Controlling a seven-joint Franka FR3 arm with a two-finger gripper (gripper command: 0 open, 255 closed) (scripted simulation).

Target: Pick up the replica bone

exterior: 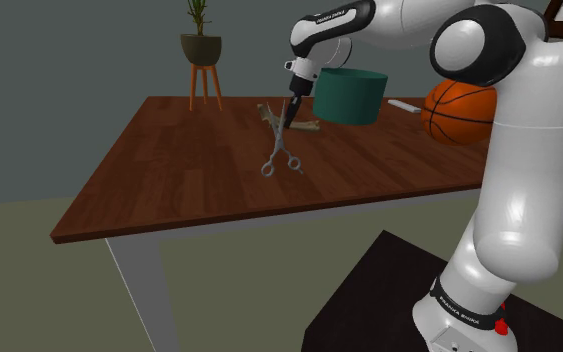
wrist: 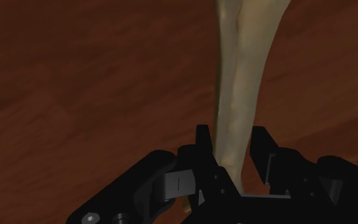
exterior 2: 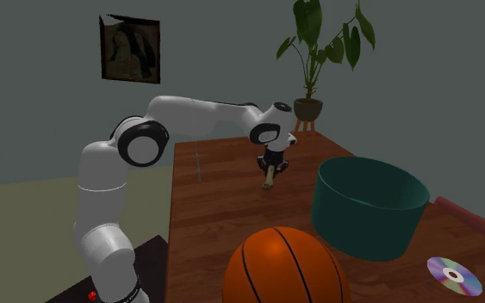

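The replica bone (wrist: 241,76) is pale beige and long, and it lies on the brown wooden table (exterior: 189,170). My black gripper (wrist: 231,137) straddles its shaft, and the fingers (wrist: 202,143) are open around it. In the shoulder view the gripper (exterior: 287,128) reaches down onto the bone (exterior: 309,126) near the table's middle back, with bone ends sticking out on either side. In the second exterior view the gripper (exterior 2: 272,165) sits low over the bone (exterior 2: 269,179), which rests on the table.
Grey scissors (exterior: 281,160) lie just in front of the bone. A dark teal round container (exterior: 349,95) stands behind it, with a basketball (exterior: 457,110) to the shoulder view's right. A CD (exterior 2: 454,274) lies near the container. A potted plant (exterior: 201,45) stands beyond the table.
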